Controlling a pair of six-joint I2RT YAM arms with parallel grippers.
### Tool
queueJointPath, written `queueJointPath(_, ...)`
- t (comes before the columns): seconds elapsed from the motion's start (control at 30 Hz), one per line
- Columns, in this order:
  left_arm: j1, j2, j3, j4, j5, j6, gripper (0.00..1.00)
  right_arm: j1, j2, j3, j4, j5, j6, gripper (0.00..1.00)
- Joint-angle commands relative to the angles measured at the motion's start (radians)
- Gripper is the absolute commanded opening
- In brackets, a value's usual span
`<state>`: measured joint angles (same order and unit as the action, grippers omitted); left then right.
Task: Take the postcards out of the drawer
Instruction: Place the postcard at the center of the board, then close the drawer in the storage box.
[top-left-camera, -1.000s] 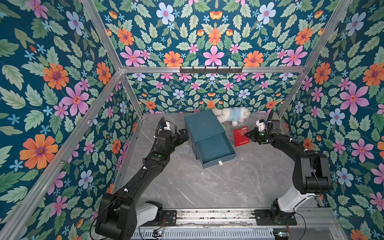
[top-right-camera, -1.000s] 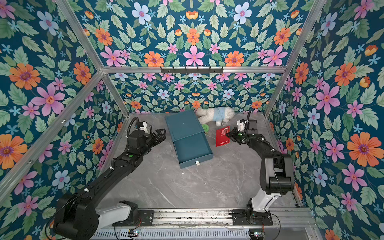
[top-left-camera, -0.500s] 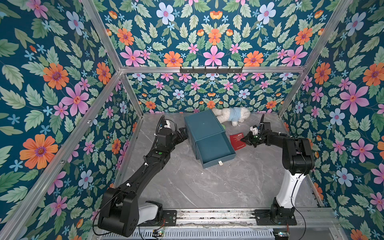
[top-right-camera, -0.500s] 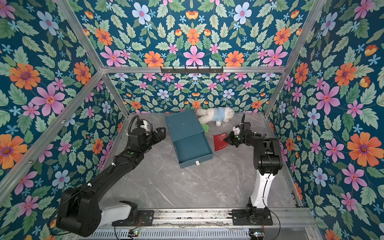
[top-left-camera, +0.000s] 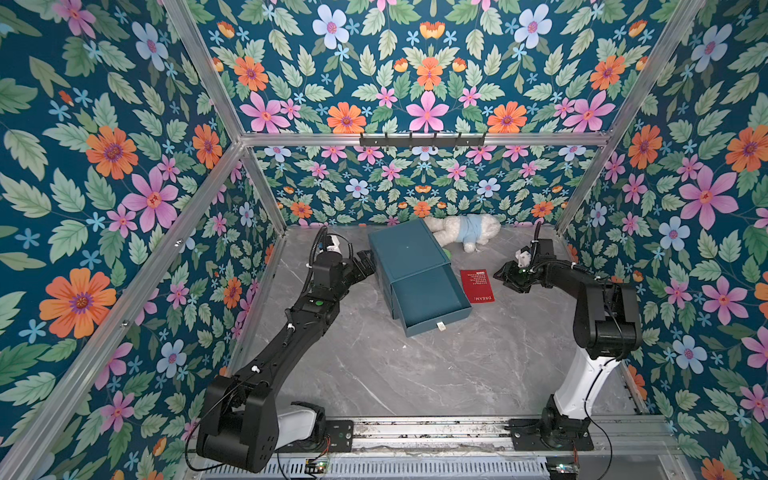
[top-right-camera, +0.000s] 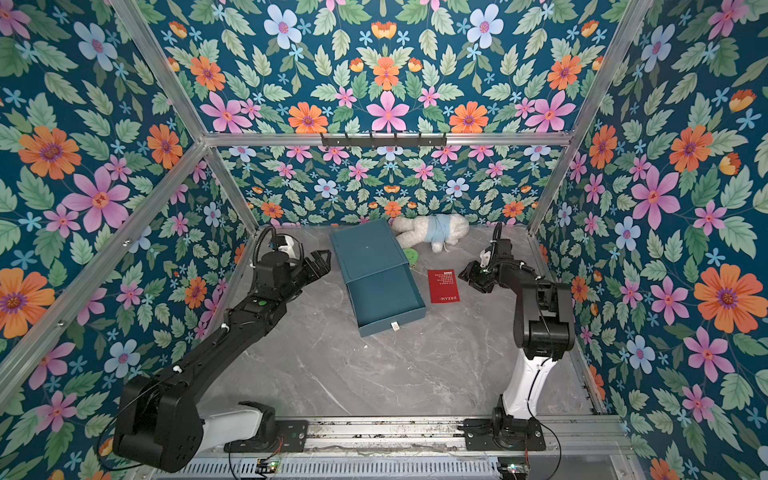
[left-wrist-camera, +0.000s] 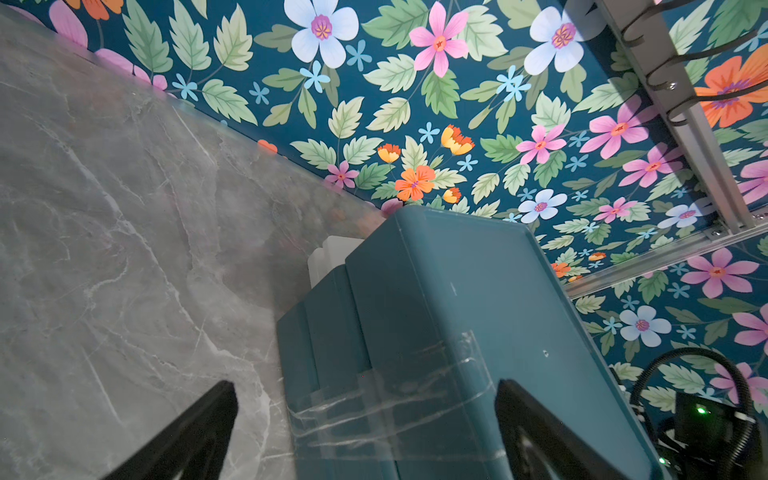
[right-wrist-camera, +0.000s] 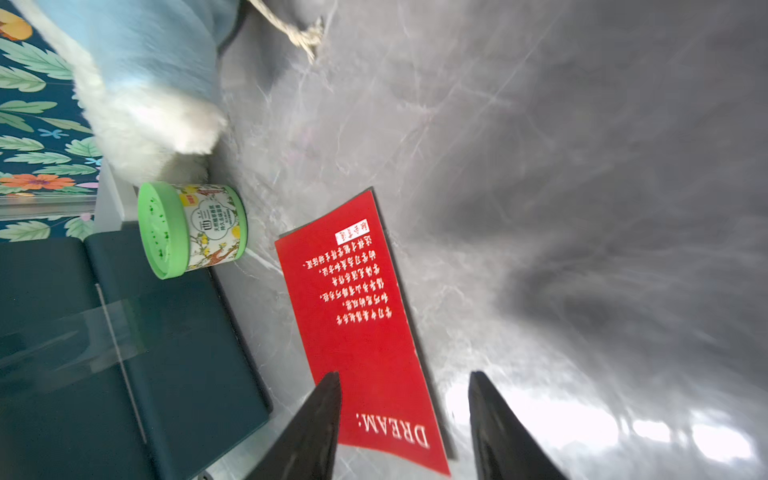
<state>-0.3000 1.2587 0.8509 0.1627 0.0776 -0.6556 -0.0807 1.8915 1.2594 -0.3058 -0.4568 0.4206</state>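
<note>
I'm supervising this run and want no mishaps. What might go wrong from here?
The right gripper holds open jaws low over the red postcard; withdrawing carelessly might drag it. The left gripper straddles a corner of the drawer box with open jaws; a sideways move may shove it into the green-lidded tin beside it.

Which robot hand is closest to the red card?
The right gripper: its open jaws hover at the edge of the red postcard, which lies on the table. The left gripper is on the other side of the teal drawer box.

Teal floral wallpaper (top-left-camera: 124, 174) covers the walls, framed in aluminium bars (top-left-camera: 291, 139), above a grey marble-patterned floor (top-left-camera: 415, 374).
</note>
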Motion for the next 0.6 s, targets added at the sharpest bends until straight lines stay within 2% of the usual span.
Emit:
queueJointPath(0.0, 0.001, -0.002, 0.013, 0.019, 0.007, 0.014, 1.00, 0.007, -0.064, -0.019, -0.064, 0.058, -0.033, 0.53)
queueJointPath(0.23, 0.002, 0.020, 0.068, -0.012, 0.051, 0.044, 1.00, 0.085, -0.308, -0.108, -0.128, 0.088, -0.043, 0.53)
queueJointPath(0.57, 0.001, 0.022, 0.094, -0.072, 0.140, 0.070, 1.00, 0.293, -0.732, -0.241, -0.350, 0.197, -0.051, 0.57)
